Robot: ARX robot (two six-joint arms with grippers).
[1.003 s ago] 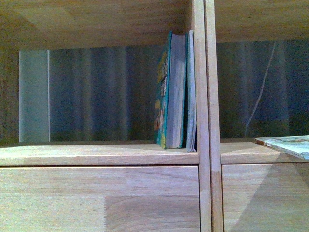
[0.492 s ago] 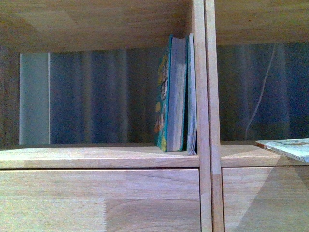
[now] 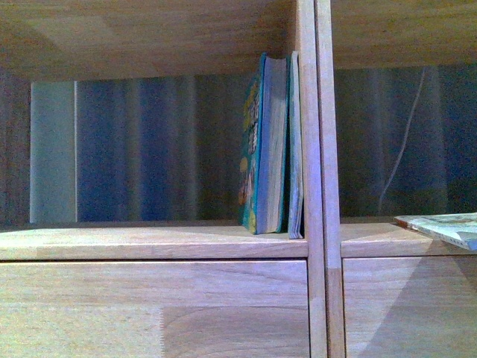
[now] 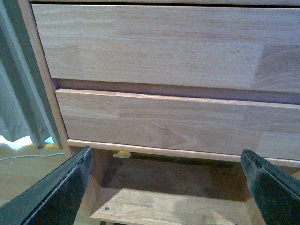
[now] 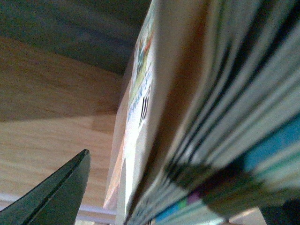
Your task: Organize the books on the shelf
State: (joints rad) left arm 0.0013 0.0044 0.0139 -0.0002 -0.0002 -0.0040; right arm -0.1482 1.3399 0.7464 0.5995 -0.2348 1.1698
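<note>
Right hand (image 5: 183, 187) astride book (image 5: 201, 84); left hand (image 4: 166, 152) before drawers (image 4: 164, 117).

Blurred books (image 5: 211, 108) crowd the lens, striped page edges fanning out, with a pale illustrated cover (image 5: 140, 93) facing the light wooden shelf plank (image 5: 51, 131). At eight o'clock from them a black gripper finger (image 5: 58, 194) pokes in, clear of that cover. A dark grey backdrop (image 5: 70, 28) sits at eleven.

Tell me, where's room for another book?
The board is bare all along left of the standing books. Another bare strip lies between the divider and the flat book. It's crowded just left of the divider.
</note>
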